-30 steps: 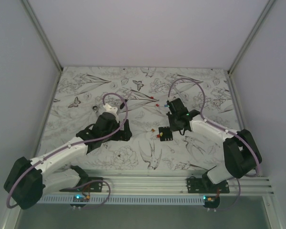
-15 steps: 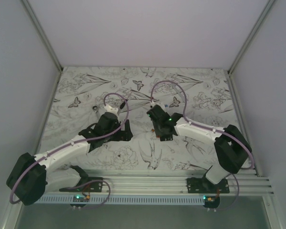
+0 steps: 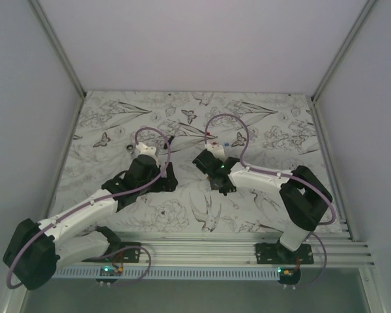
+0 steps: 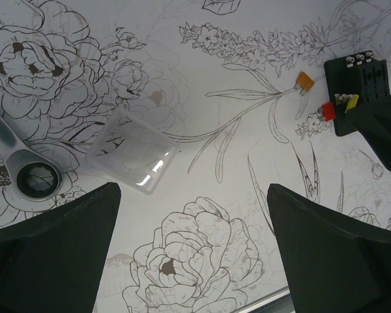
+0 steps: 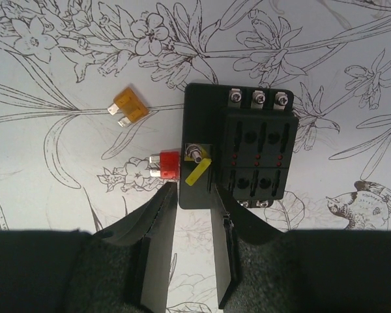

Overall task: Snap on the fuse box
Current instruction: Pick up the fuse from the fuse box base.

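From above, a table [image 3: 117, 111] covered in a black-and-white print of flowers and birds fills the floor of a white-walled booth. The fuse box [image 3: 227, 188], a small black square plastic block, lies near the middle of the table. The right gripper [image 3: 220, 179] is right at the box and hides part of it. The left gripper [image 3: 168, 179] is to the left of the box, apart from it.

The left wrist camera shows the left gripper's two dark fingers [image 4: 52, 254] spread wide open, with nothing between them but printed cloth. The fuse box sits at the upper right. A small red fuse [image 4: 328, 111] lies against its left edge, and a small orange fuse [image 4: 304, 81] lies just left of the box, apart from it. A clear square plastic lid [image 4: 131, 158] lies well to the left of the box. The ring end of a silver metal wrench [image 4: 32, 177] lies farther left.

The right wrist camera shows the fuse box face up, with three silver screws along its far edge and a yellow tab [image 5: 199, 171] on its left side. The right gripper's jaws stand partly open with a narrow gap between them. Their tips flank the box's near left corner, but I cannot tell whether they touch it.
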### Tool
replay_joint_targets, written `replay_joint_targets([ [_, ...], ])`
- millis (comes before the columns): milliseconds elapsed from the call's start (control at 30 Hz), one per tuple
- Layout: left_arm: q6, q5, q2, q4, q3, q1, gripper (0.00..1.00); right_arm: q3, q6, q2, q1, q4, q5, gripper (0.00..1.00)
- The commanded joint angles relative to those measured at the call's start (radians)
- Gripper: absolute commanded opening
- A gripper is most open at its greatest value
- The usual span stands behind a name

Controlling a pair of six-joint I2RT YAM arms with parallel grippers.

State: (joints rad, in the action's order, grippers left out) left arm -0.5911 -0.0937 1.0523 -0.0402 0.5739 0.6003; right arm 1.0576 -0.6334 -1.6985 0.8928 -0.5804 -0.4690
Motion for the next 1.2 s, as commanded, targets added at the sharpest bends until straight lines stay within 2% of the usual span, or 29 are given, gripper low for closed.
replay_joint_targets([
  [0, -0.007, -0.02, -0.011, -0.026, -0.016, -0.008, 1.0, 0.043, -0.046, -0.013, 0.018, 0.015, -0.06, 0.33],
  [733, -0.006, -0.016, -0.02, -0.029, -0.016, -0.008, 1.0, 0.047, -0.075, -0.068, 0.019, 0.012, -0.102, 0.23],
  [867, -0.005, -0.018, -0.027, -0.029, -0.02, -0.008, 1.0, 0.044, -0.075, -0.03, 0.019, -0.002, -0.108, 0.17],
  [1167, -0.007, -0.017, -0.02, -0.027, -0.016, -0.008, 1.0, 0.014, -0.026, 0.099, -0.006, -0.021, -0.08, 0.1],
])
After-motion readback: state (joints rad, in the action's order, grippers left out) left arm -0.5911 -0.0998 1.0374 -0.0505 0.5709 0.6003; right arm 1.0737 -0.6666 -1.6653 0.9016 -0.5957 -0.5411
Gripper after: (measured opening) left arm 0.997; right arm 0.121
